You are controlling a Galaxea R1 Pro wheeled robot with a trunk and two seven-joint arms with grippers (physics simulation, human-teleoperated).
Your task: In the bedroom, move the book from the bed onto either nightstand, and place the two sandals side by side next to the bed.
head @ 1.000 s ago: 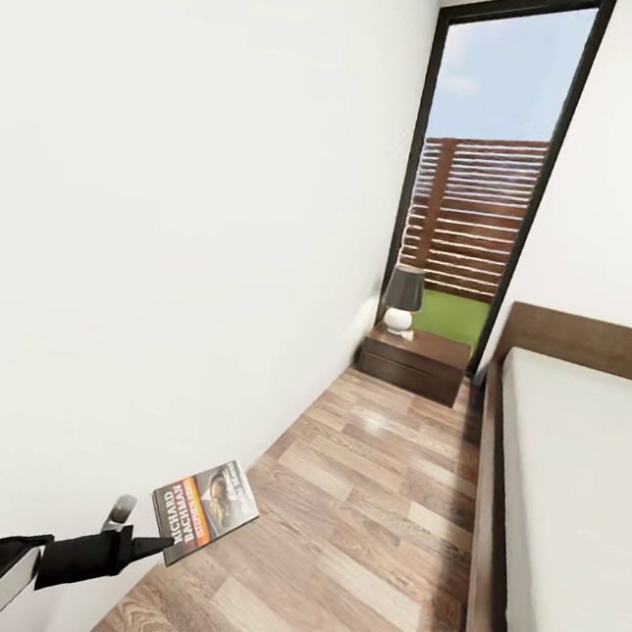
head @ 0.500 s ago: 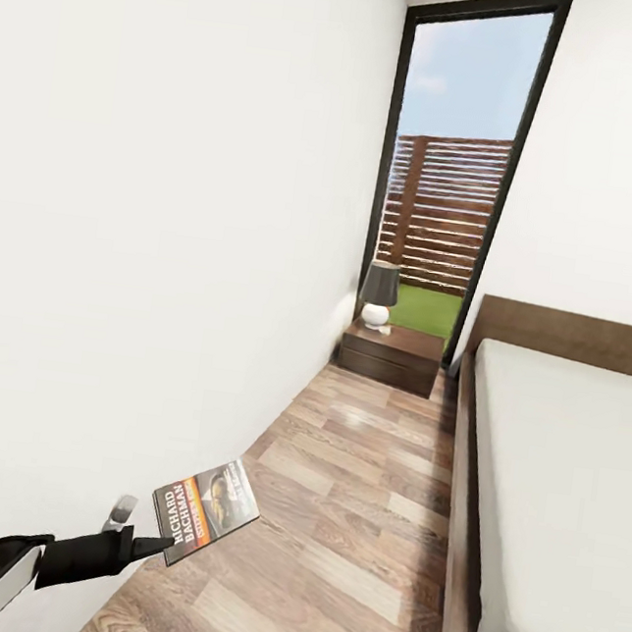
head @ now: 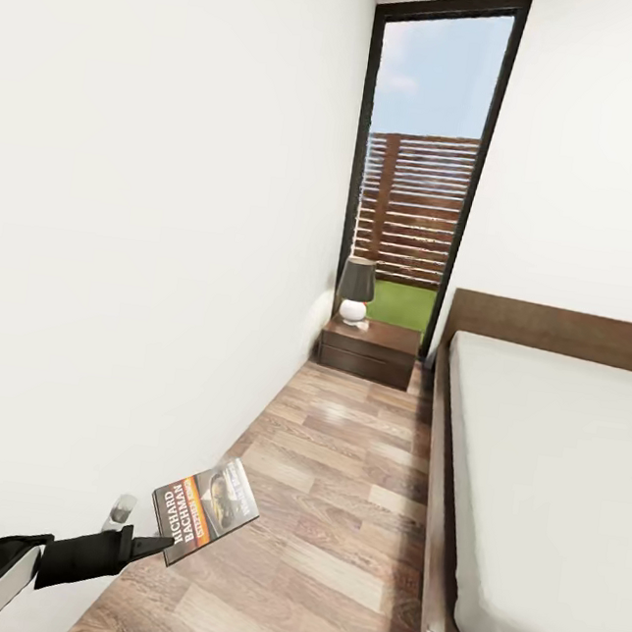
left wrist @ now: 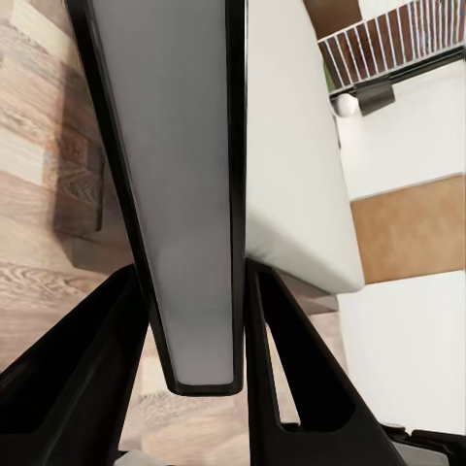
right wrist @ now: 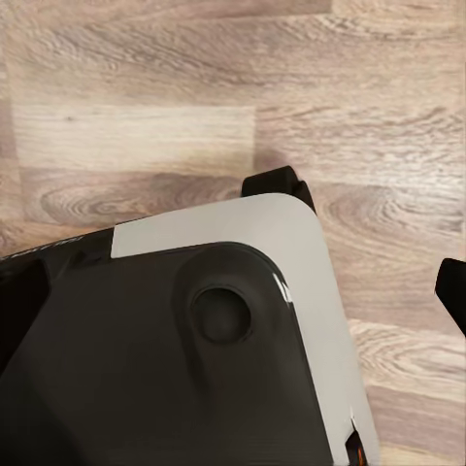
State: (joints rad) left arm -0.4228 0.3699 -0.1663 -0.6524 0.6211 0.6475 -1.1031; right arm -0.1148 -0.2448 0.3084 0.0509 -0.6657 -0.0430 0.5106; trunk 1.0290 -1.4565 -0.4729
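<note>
My left hand (head: 145, 544) is clamped on the book (head: 205, 508), which I hold above the floor (head: 331, 516) close to the white wall (head: 138, 235). Far ahead of this hand stands the nightstand (head: 368, 350) with a lamp (head: 356, 289). The bed (head: 543, 482) lies well to its right. For my right hand, I cannot tell its state.

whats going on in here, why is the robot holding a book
The robot's left end effector is shut on the book, holding it by one edge out over the wood floor in the aisle between the white wall and the bed. At the far end of the aisle stands a nightstand with a lamp on top, below the tall window. The book looks to be on its way there, not yet set down.
</note>
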